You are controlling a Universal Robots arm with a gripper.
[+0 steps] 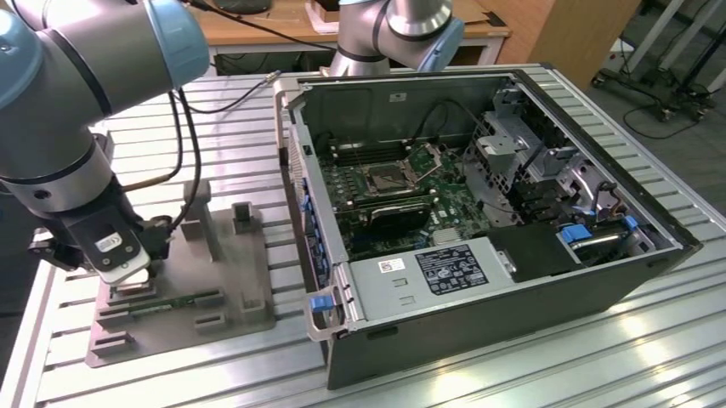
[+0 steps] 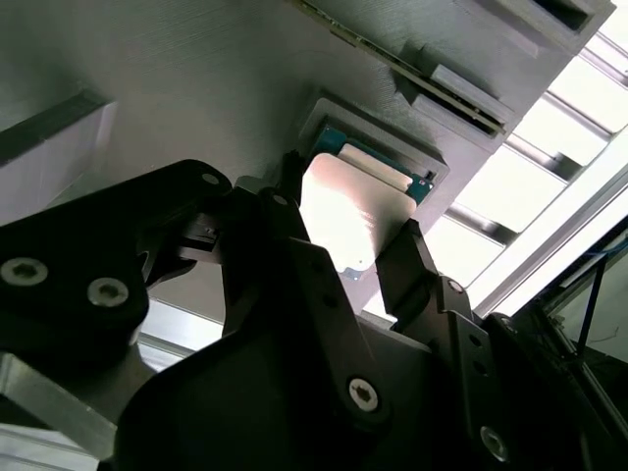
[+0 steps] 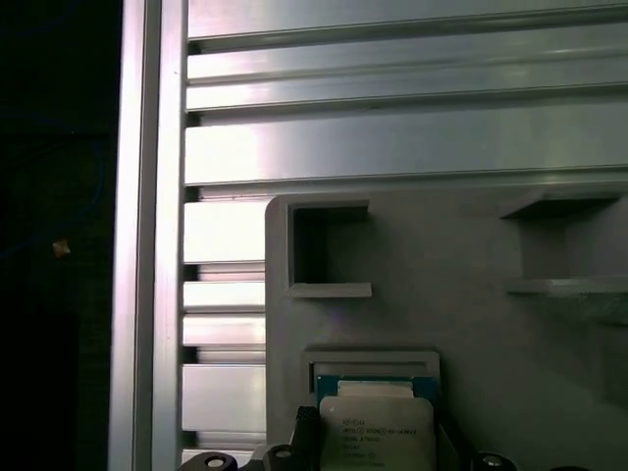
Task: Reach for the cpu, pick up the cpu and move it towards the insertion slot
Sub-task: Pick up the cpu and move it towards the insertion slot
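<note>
Table: a slotted aluminium table (image 1: pixel 477 374) carries everything; its ribbed profiles are also seen in the first wrist view (image 3: pixel 392 137).
Case: an open dark grey metal computer case (image 1: pixel 477 314) is laid on its side across the middle of the table, reaching towards the edge at the exterior view's right.
Arm: a grey and pale blue robot arm (image 1: pixel 68 110) is bent down over the table edge at the exterior view's left.
Fixture: a grey plastic fixture with upright blocks (image 1: pixel 216 280) is set beside the case, near that same edge.
Gripper: a black two-fingered gripper (image 1: pixel 127 280) is lowered onto the fixture's outer corner. In the second wrist view its fingers (image 2: pixel 417 280) are drawn narrow against two opposite edges of the cpu.
Insertion slot: a square silver metal-framed socket with a dark centre (image 1: pixel 380 178) is seen inside the case, well apart from the gripper.
Cpu: a small flat square chip with a silvery-white face (image 2: pixel 358 196) is held between the fingers at a shallow square recess of the fixture (image 3: pixel 378 427). Whether it is lifted clear cannot be told.
</note>
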